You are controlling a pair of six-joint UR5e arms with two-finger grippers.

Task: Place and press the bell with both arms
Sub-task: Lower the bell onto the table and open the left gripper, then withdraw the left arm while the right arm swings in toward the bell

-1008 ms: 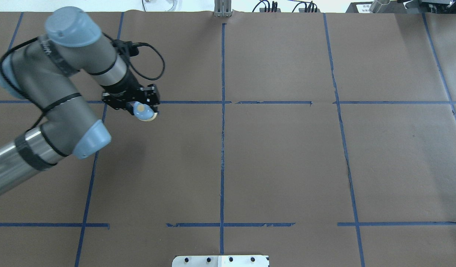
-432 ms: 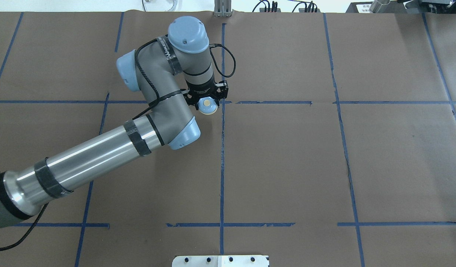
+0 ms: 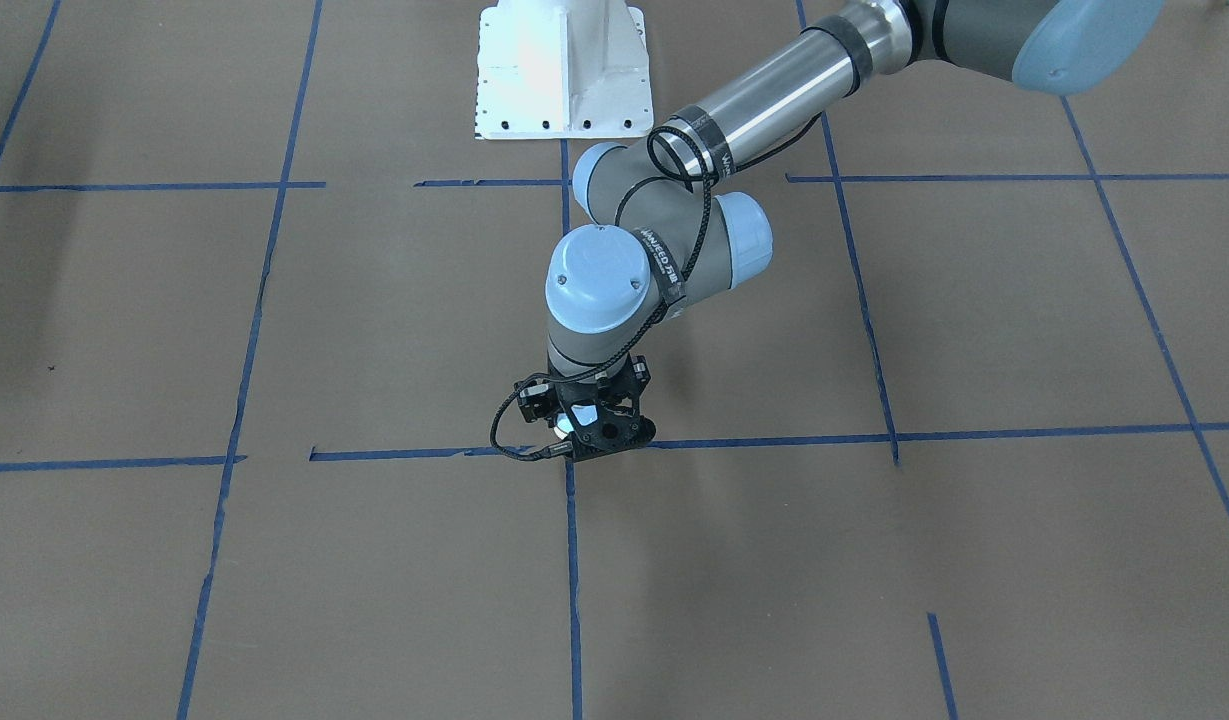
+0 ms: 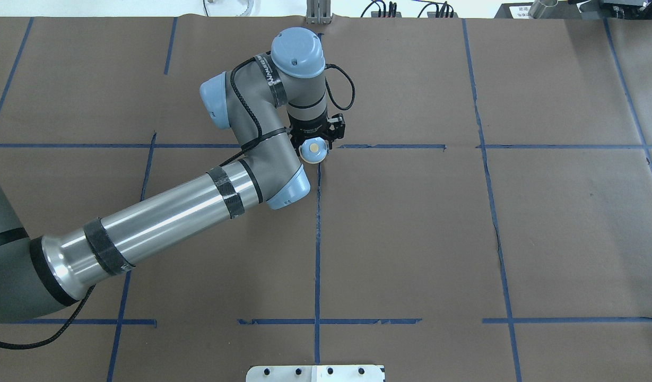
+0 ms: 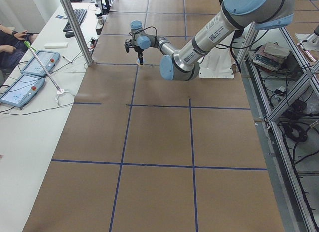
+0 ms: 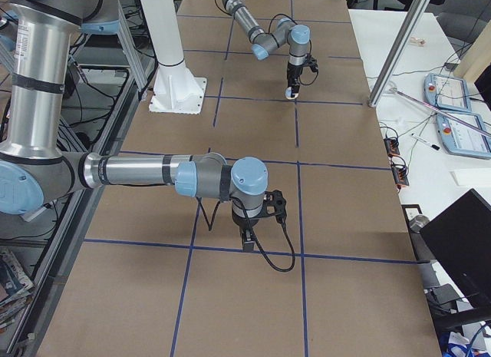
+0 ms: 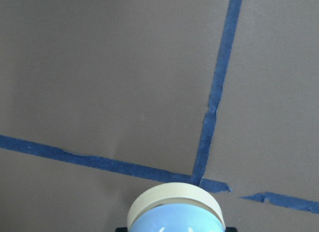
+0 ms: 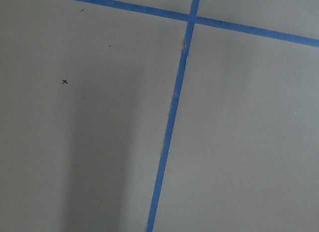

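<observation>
bell [image 4: 313,150]: light-blue dome, cream button up, cream rim | gripped by left arm [image 4: 172,217], upright | 12 o'clock of worktop [image 4: 410,239] centre | right arm [image 6: 146,173]: wrist pointing down, low over worktop

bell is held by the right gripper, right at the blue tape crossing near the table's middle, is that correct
Not quite. The bell is held by the left gripper, not the right: in the overhead exterior view the arm carrying it comes in from the left. The rest stands: it is at the blue tape crossing near the table's middle.
</observation>
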